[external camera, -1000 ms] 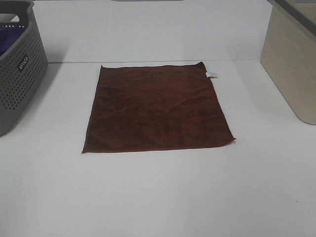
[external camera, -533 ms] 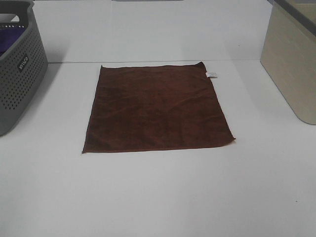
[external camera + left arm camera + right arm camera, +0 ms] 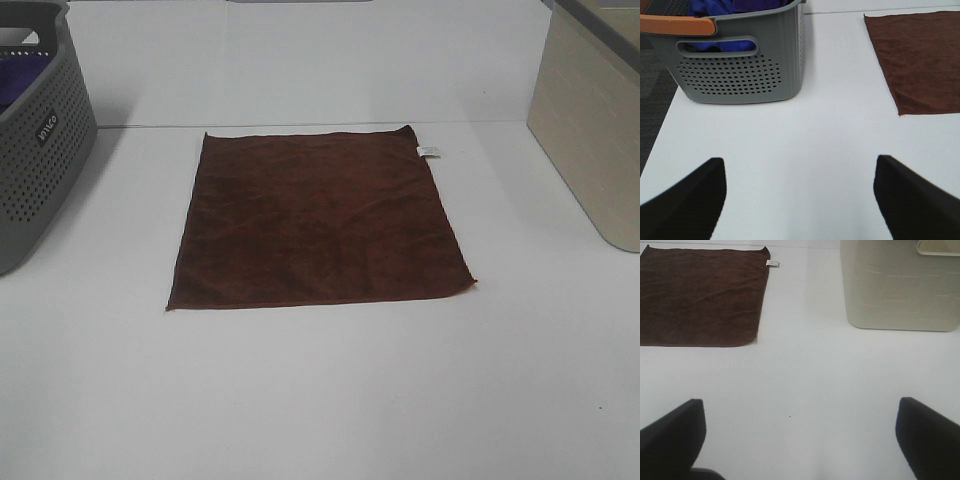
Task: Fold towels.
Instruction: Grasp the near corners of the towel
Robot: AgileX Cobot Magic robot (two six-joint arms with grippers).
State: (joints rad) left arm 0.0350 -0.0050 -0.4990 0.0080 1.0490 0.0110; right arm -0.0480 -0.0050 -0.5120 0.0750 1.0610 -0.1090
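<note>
A dark brown towel (image 3: 318, 218) lies flat and unfolded on the white table, with a small white label (image 3: 428, 151) at its far right corner. It also shows in the left wrist view (image 3: 920, 57) and in the right wrist view (image 3: 700, 292). Neither gripper appears in the exterior high view. My left gripper (image 3: 799, 200) is open and empty over bare table, near the grey basket and apart from the towel. My right gripper (image 3: 799, 440) is open and empty over bare table, between the towel and the beige bin.
A grey perforated basket (image 3: 40, 150) holding blue and purple cloth stands at the left; the left wrist view shows it (image 3: 735, 65) with an orange handle. A beige bin (image 3: 590, 130) stands at the right and shows in the right wrist view (image 3: 900, 285).
</note>
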